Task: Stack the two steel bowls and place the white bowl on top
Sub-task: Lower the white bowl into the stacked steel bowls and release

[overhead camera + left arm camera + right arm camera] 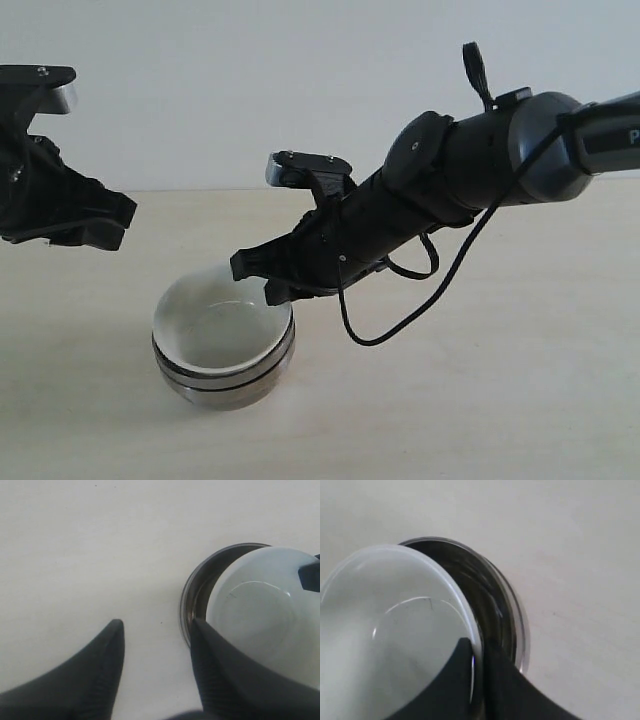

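The two steel bowls stand nested on the table, one inside the other, their rims showing as a dark shiny ring. The white bowl sits tilted inside them. My right gripper is shut on the white bowl's rim, one finger inside and one outside. The white bowl fills only part of the stack's mouth. My left gripper hangs open above the table to the left of the stack, with only bare table between its fingers.
The pale wooden table runs around the stack. A black cable loops down from the right arm just right of the bowls. A white wall stands behind.
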### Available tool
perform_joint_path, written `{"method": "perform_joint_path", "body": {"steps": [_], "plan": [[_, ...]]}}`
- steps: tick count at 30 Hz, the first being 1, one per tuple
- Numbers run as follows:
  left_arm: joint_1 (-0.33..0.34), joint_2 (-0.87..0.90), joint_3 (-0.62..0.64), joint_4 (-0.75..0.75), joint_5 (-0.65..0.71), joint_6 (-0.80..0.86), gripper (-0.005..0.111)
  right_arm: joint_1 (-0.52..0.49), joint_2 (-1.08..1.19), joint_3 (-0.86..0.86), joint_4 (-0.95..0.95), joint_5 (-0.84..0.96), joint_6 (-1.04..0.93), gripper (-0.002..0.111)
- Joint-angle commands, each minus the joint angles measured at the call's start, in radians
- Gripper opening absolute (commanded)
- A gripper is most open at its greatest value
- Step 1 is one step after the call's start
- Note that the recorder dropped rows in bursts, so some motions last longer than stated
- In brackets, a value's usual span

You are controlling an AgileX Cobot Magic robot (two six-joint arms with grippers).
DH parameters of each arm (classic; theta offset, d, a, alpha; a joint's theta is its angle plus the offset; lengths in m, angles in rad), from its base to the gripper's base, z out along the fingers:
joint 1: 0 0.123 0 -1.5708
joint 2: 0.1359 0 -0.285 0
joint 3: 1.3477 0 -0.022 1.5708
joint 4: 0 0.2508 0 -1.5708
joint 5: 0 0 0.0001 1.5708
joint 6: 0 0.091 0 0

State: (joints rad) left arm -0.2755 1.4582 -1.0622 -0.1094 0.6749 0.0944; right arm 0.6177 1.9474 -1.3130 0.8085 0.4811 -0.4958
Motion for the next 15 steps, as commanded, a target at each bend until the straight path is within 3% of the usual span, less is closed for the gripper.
{"method": "perform_joint_path", "body": {"steps": [1,10,15], "plan": [[0.004,-0.001,0.005,0.001,-0.005,-0.009,0.041,0.001,-0.001,-0.005,-0.005,-0.006,-0.003,0.000],[0.004,-0.001,0.005,0.001,-0.005,-0.009,0.041,0.001,-0.001,-0.005,-0.005,0.005,-0.010,0.001],[0.004,-0.001,0.005,0.001,-0.005,-0.011,0.041,0.001,-0.001,-0.005,-0.005,0.011,-0.010,0.025]]}}
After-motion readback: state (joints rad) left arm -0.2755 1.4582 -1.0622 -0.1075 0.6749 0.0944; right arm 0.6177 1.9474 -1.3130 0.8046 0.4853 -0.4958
